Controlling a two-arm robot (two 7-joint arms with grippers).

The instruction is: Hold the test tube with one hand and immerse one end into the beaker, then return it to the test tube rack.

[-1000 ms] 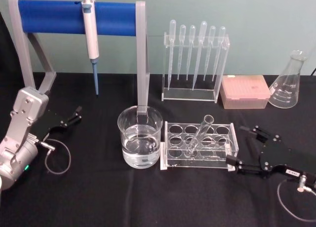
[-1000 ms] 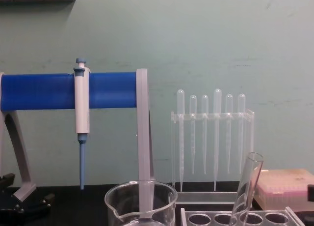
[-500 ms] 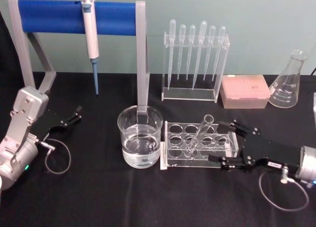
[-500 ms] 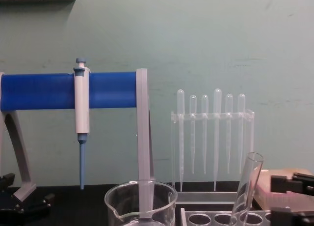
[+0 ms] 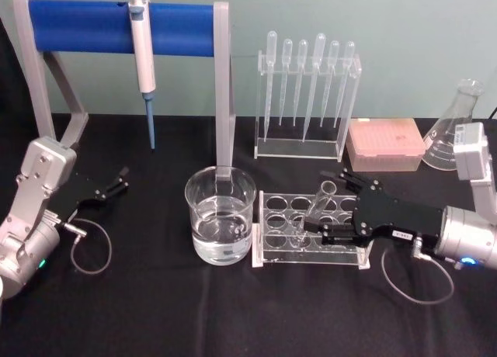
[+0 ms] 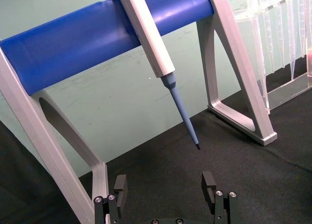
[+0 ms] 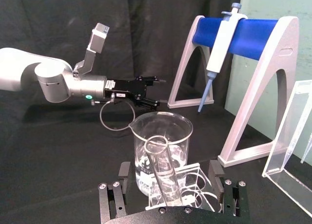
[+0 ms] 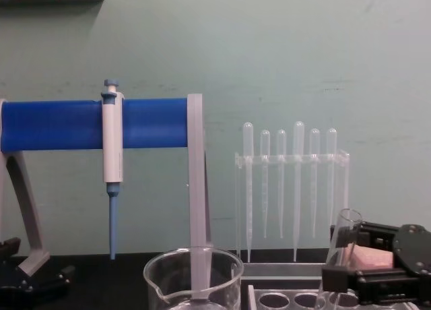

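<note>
The test tube (image 5: 325, 191) leans in the clear tube rack (image 5: 273, 221), its rim up and to the right. My right gripper (image 5: 324, 205) is open, one finger on each side of the tube and neither touching it. The right wrist view shows the tube (image 7: 163, 168) midway between the spread fingers of the right gripper (image 7: 170, 177). The beaker (image 5: 220, 217), partly filled with clear liquid, stands just left of the rack. In the chest view the tube (image 8: 345, 232) rises between the right gripper's fingers. My left gripper (image 5: 109, 188) rests open at the far left.
A blue-barred stand (image 5: 116, 19) holds a white-and-blue pipettor (image 5: 142, 54) behind the beaker. A pipette rack (image 5: 307, 101), a pink tip box (image 5: 386, 143) and a conical flask (image 5: 449, 140) line the back. Cable loops lie beside both wrists.
My right gripper has moved left from the table's right side, come over the rack and now straddles the tube. The tube, beaker and left arm have not moved.
</note>
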